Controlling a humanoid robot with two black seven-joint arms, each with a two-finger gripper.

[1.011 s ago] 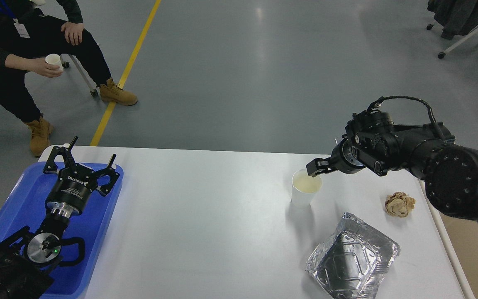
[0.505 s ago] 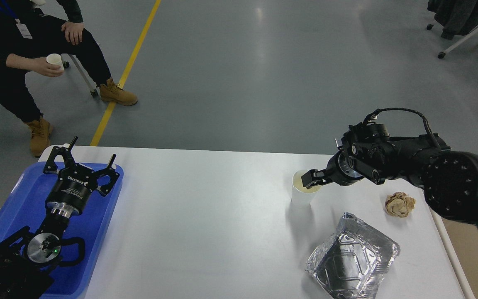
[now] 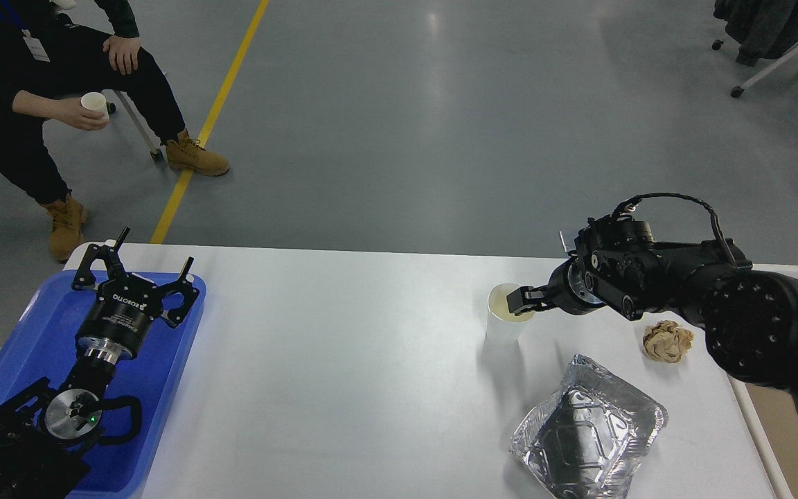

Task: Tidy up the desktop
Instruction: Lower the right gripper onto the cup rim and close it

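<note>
While the white desk (image 3: 343, 360) fills most of the lower view, rounded corners showing at its far left, its right half carries the clutter: a white paper cup (image 3: 506, 322) standing upright w/ its pale inner wall showing, a crumpled brownish paper ball (image 3: 667, 342) near the right edge, and a dented foil tray (image 3: 587, 435) lying toward the near edge, tilted a bit. Cup, ball and foil tray sit apart from each other, none touching.

Right gripper (image 3: 518, 302) comes in from the right side, arm nearly level, its tip right at the cup's right rim. One dark finger overlaps the rim and seems to dip just inside the mouth; the other finger can't be made out from this angle, so I cannot tell how far the jaws are spread or whether they pinch the cup wall.

On the desk's left end sits a blue tray (image 3: 32, 326), overhanging the near-left corner. Left gripper (image 3: 134, 267) hovers over the tray's far end, jaws spread wide, nothing between them, fingers pointing away toward the floor.

Beyond the desk: grey floor w/ a yellow line (image 3: 208, 125), and a seated person (image 3: 32, 90) in dark clothes and tan boots, top left, holding a small white cup (image 3: 94, 104).
</note>
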